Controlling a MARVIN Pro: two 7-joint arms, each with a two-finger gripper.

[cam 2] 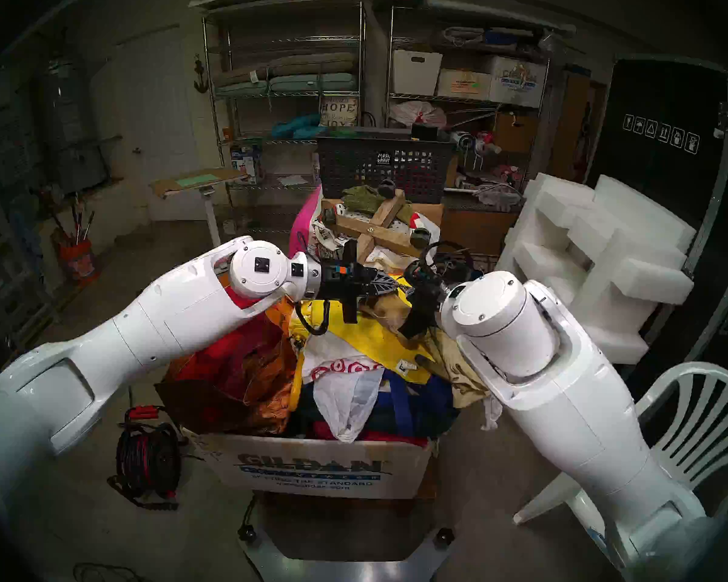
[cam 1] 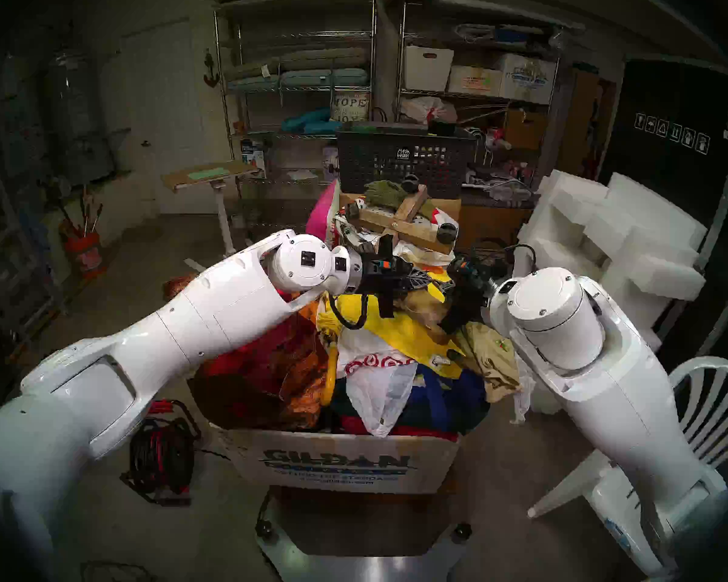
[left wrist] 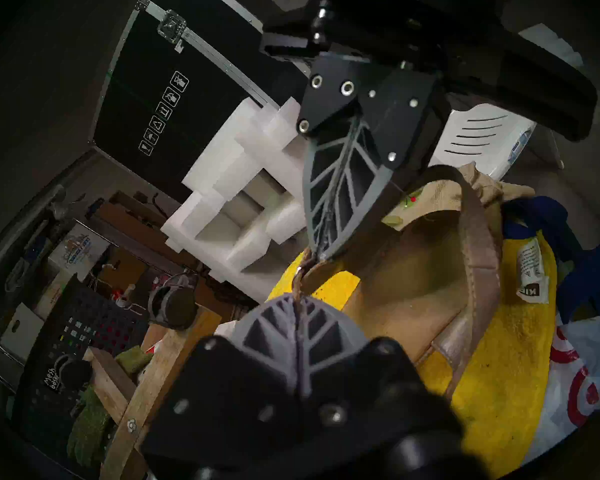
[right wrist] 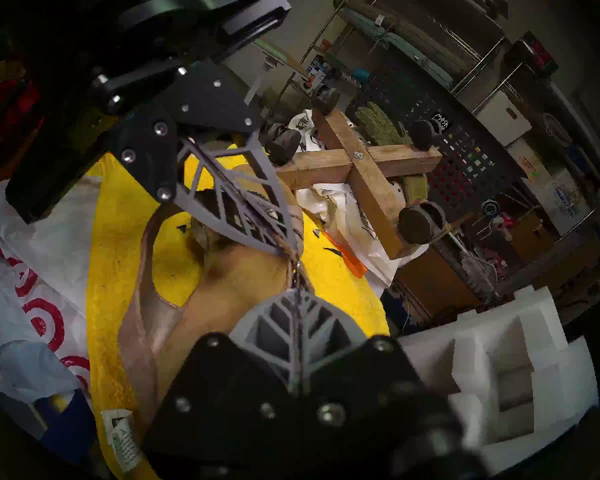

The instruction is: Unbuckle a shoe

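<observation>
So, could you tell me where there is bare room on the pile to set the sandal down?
The yellow cloth lies bare between the sandal and the white red-printed bag. Beyond the sandal it is crowded: a wooden caster frame on crumpled plastic. The left claw and right claw pinch its strap.

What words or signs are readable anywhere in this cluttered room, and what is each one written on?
"GILDAN": cardboard box under the pile; the smaller lines below it are too blurred to read.
"HOPE": sign on the shelf; its lower words are partly hidden.
"Mesh basket": tag on the black basket, barely legible.
Row of handling symbols, no words: black case.
Red ring logo, no words: white plastic bag.
Care label on the yellow cloth: too small.
</observation>
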